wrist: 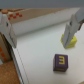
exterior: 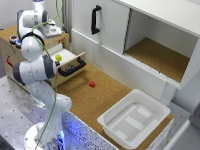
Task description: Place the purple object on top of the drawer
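The purple object (wrist: 61, 61) is a small block with a yellow figure on its face. It lies on the white floor of the pulled-out drawer (wrist: 30, 55), close to a yellow object (wrist: 67, 40). My gripper (wrist: 40, 22) is open and empty, its fingers (wrist: 75, 20) spread wide above the drawer's inside and clear of the block. In the exterior view the drawer (exterior: 6, 33) is the wooden unit with a cork top at the exterior view's left. Its front with the black bar handle (exterior: 72, 67) is pulled out. My gripper (exterior: 52, 35) hangs over it, and the purple block shows just beside my arm.
A small red object (exterior: 92, 84) lies on the cork table. A white bin (exterior: 134, 117) stands at the exterior view's lower right. The big white cabinet (exterior: 150, 30) with a black vertical handle (exterior: 95, 20) is behind. Small dark things (exterior: 12, 39) sit on the cork top.
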### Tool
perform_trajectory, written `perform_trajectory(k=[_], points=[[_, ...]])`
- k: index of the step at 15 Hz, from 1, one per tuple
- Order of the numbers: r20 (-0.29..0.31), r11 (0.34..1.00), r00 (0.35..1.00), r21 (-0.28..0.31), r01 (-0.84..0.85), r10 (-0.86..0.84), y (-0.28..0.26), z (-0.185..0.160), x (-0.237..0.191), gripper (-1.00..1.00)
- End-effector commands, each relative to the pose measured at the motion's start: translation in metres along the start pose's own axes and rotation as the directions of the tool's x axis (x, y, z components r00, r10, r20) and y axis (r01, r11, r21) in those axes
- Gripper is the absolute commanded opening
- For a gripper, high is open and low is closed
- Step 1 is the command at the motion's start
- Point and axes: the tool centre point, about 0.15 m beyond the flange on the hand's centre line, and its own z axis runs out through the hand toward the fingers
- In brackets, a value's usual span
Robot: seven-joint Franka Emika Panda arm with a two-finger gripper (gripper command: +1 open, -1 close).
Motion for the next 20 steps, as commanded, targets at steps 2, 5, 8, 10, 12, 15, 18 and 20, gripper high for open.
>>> perform_trajectory(k=[2, 5, 8, 10, 12, 15, 18, 20], points=[[-0.066, 0.997, 0.995, -0.016, -0.081, 0.080, 0.027, 0.073, 0.009, 1.00], [-0.074, 0.990, 0.987, 0.015, -0.144, 0.144, 0.050, 0.084, 0.021, 1.00], [-0.051, 0.979, 0.981, 0.091, -0.181, 0.186, 0.066, 0.099, 0.025, 1.00], [-0.033, 0.973, 0.979, 0.123, -0.196, 0.201, 0.070, 0.108, 0.022, 1.00], [-0.014, 0.974, 0.982, 0.133, -0.186, 0.189, 0.068, 0.117, 0.023, 1.00], [0.001, 0.976, 0.986, 0.144, -0.164, 0.166, 0.062, 0.126, 0.027, 1.00], [-0.009, 0.980, 0.988, 0.133, -0.151, 0.154, 0.058, 0.127, 0.029, -1.00], [-0.013, 0.977, 0.985, 0.130, -0.168, 0.171, 0.058, 0.125, 0.025, -1.00]])
